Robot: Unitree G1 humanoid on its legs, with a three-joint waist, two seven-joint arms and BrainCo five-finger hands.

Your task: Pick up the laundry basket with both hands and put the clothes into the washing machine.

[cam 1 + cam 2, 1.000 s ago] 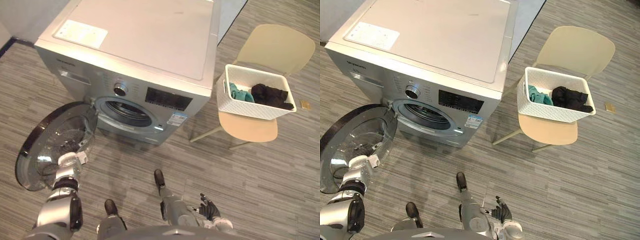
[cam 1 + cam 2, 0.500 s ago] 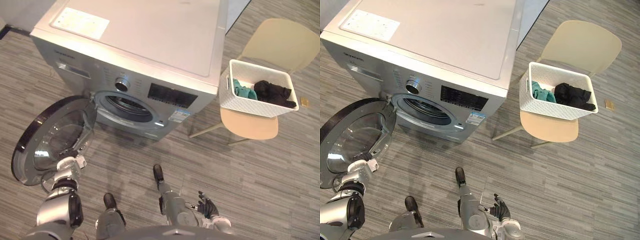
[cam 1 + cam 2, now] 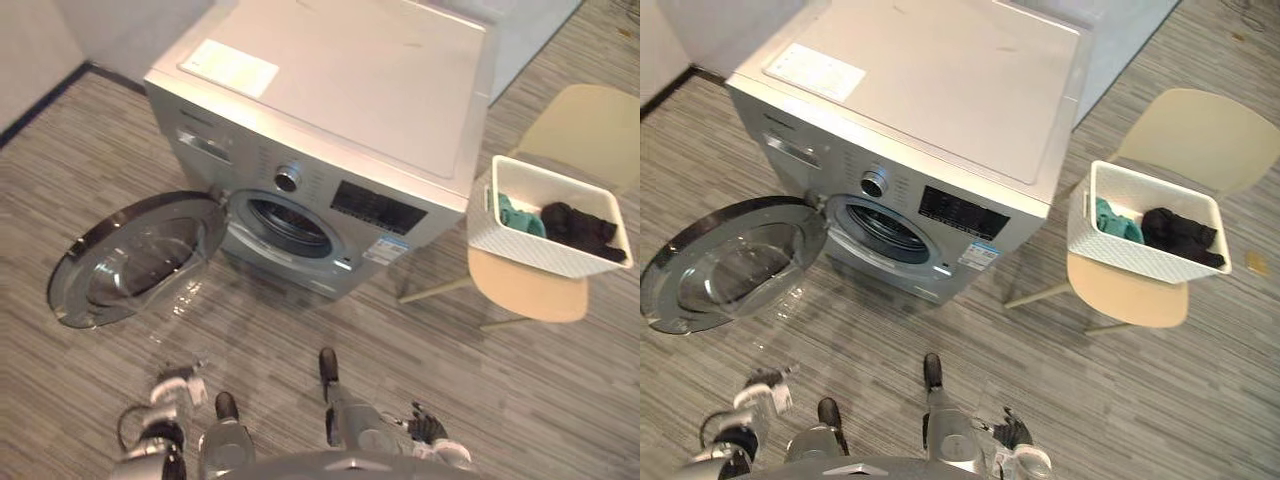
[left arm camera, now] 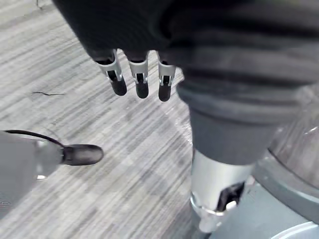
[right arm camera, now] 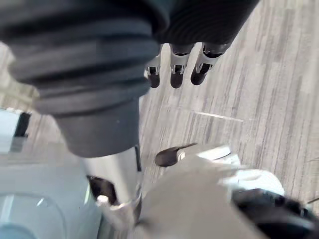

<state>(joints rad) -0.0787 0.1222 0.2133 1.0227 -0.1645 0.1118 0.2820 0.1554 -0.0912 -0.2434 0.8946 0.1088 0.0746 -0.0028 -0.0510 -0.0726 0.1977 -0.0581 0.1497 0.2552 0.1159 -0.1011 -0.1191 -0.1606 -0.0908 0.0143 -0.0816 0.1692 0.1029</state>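
White perforated plastic forms the laundry basket (image 3: pixel 1140 258), which rests on the seat of a beige chair (image 3: pixel 1127 300), just beside the washing machine (image 3: pixel 930 90) on the robot's right. Teal clothes (image 3: pixel 1117 220) and black clothes (image 3: pixel 1180 232) lie inside it. The round door (image 3: pixel 730 265) stands wide open on the robot's left, low over the floor (image 3: pixel 1200 400), and the drum opening (image 3: pixel 885 232) is unobstructed.

The left robot hand (image 4: pixel 141 79) hangs above the floor, fingers straight, apart and empty. The right robot hand (image 5: pixel 176 69) is likewise relaxed and holds nothing. Both are well apart from the basket.

Probable faults from this state:
- Uneven grasp: if one robot hand closes before the other, the basket may tilt and spill clothes.
- Push contact: a forward approach may slide the basket off the seat or tip the light chair.
- Door collision: the open door lies near the return path, and a carried basket could strike it.
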